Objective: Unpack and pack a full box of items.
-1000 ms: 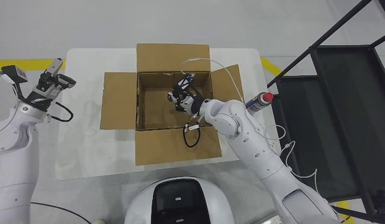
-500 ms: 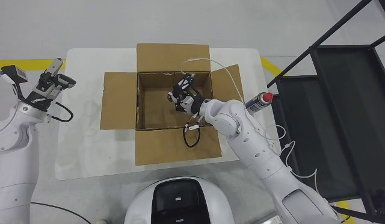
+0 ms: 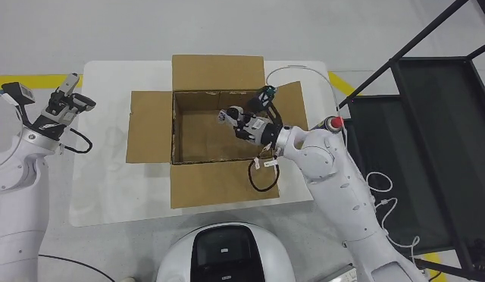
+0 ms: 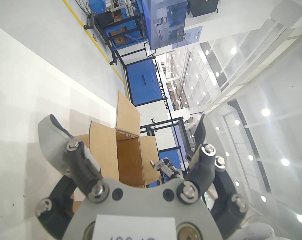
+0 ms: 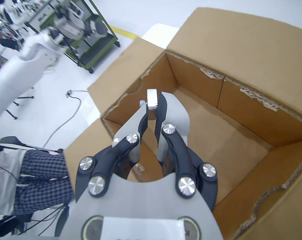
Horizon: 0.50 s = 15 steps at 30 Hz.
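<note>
An open cardboard box (image 3: 148, 126) sits in the middle of the white table, its four flaps folded outward and its brown floor bare. My right gripper (image 3: 227, 116) hangs above the box's right half, shut on a small silver block (image 5: 152, 97) pinched at its fingertips over the box (image 5: 241, 51) interior. My left gripper (image 3: 70, 98) stands open and empty by the table's left edge, well apart from the box (image 4: 127, 156). The left gripper (image 4: 125, 131) has nothing between its fingers.
A spray can with a red cap (image 3: 330, 124) stands at the table's right edge beside the right arm. A black metal rack (image 3: 424, 130) stands right of the table. Black and white cables trail from the right arm over the box's front flap (image 3: 223, 183).
My right gripper has lifted out of the box and swung, its wrist now further right, with the small block held. The left arm has stayed still.
</note>
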Each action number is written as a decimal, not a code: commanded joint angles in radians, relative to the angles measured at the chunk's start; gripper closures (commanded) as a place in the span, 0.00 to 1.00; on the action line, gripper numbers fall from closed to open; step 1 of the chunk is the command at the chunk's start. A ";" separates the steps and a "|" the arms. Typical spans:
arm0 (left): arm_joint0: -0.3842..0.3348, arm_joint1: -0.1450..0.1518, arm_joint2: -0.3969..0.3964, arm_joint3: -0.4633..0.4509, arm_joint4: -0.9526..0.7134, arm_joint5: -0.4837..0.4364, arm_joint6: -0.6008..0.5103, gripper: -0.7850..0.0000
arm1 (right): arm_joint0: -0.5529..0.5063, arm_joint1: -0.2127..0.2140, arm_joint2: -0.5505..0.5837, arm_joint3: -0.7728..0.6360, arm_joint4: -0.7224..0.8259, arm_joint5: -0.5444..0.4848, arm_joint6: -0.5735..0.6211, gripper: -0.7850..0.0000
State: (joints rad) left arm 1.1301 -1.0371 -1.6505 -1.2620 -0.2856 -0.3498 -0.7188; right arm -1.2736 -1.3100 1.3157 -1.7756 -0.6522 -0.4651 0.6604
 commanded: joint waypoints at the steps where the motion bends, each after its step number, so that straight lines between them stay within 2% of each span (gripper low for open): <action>1: 0.000 0.000 0.000 0.000 0.000 0.000 0.000 0.00 | -0.060 0.011 0.068 -0.062 0.059 -0.017 0.026 1.00; 6: 0.000 0.000 0.000 0.000 0.000 0.000 0.000 0.00 | -0.224 0.036 0.224 -0.167 0.157 -0.057 0.044 1.00; 10: 0.000 0.000 0.000 0.000 0.000 0.000 0.000 0.00 | -0.345 0.049 0.326 -0.200 0.265 -0.118 0.017 1.00; 15: 0.000 0.000 0.000 0.000 0.000 0.000 0.000 0.00 | -0.414 0.058 0.371 -0.189 0.388 -0.159 0.002 1.00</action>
State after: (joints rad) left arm 1.1301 -1.0371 -1.6505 -1.2620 -0.2856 -0.3498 -0.7188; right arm -1.6856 -1.2535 1.6874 -1.9658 -0.2786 -0.6213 0.6576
